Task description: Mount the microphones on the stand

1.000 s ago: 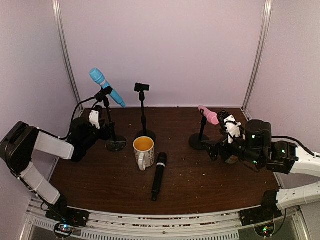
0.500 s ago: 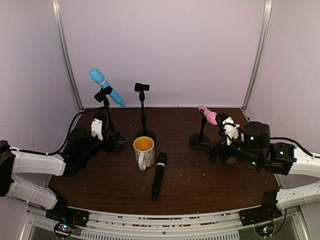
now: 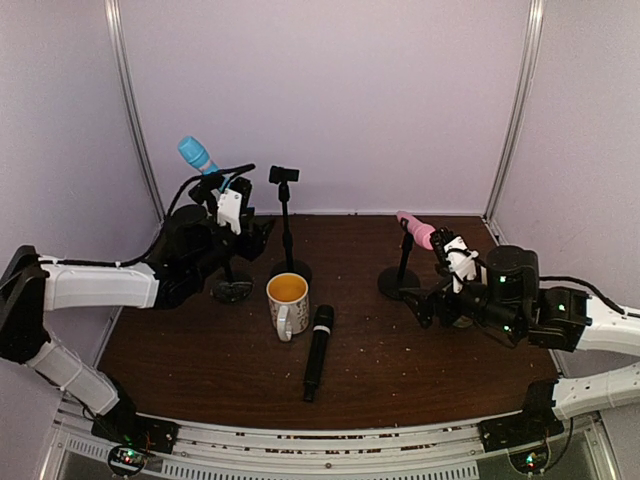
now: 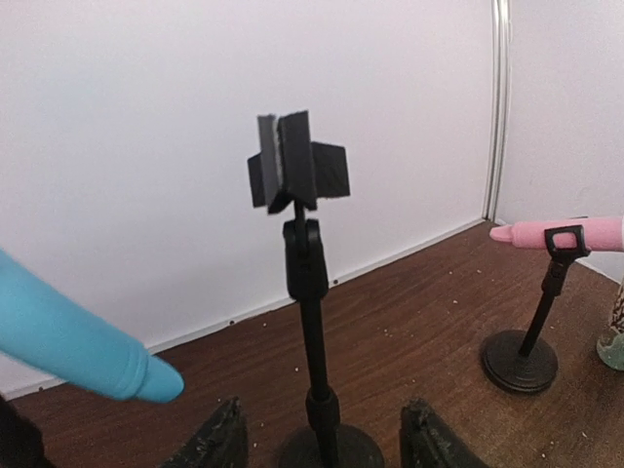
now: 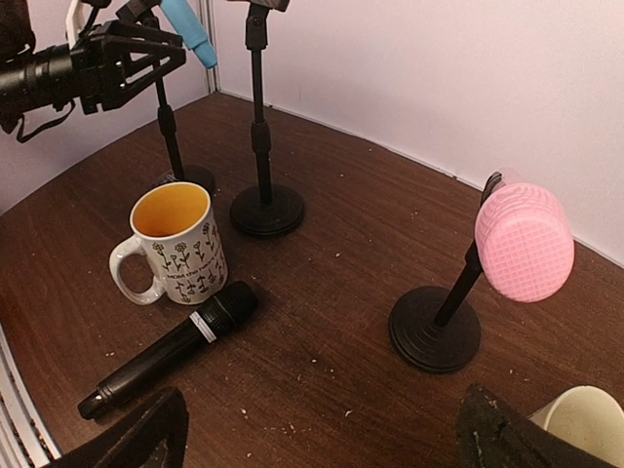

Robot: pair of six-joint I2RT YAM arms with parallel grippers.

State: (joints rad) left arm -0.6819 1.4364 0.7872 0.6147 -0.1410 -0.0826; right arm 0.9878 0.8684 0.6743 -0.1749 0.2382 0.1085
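Brown table carries three stands and three microphones. The blue microphone is clipped at ten o'clock, the pink microphone at two, and the black microphone lies at centre. Two mugs: the yellow-lined mug and the cream mug, which is plain only from the right wrist. The left gripper and right gripper gape, empty.

In the left wrist view the blue mic runs off the left edge, head unseen, and the pink mic off the right. From above, the left hand hides most of the blue mic's handle.
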